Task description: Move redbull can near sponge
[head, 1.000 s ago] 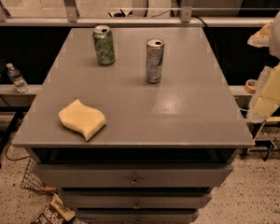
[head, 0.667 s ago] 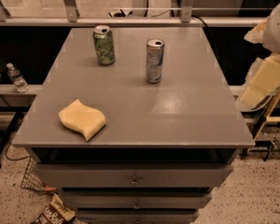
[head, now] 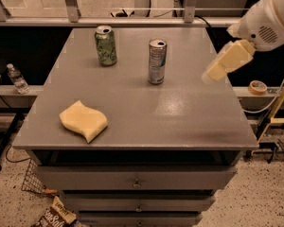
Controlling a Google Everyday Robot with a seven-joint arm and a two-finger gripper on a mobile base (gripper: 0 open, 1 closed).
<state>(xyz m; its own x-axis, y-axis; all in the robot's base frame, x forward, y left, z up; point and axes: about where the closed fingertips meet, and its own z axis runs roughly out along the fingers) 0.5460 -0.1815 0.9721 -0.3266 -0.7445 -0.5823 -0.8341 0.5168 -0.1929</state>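
The redbull can, slim, silver and blue, stands upright in the middle of the grey table, toward the back. The pale yellow sponge lies flat near the front left corner, well apart from the can. My gripper comes in from the right at the end of the white arm. It hangs over the table's right side, to the right of the can and not touching it. It holds nothing that I can see.
A shorter green can stands at the back left of the table. Drawers sit below the tabletop. A plastic bottle is on the ledge at the left, a tape roll at the right. A rail runs behind the table.
My arm has swung in from the right edge, up and leftward over the table toward the redbull can. The cans and the sponge have not moved.
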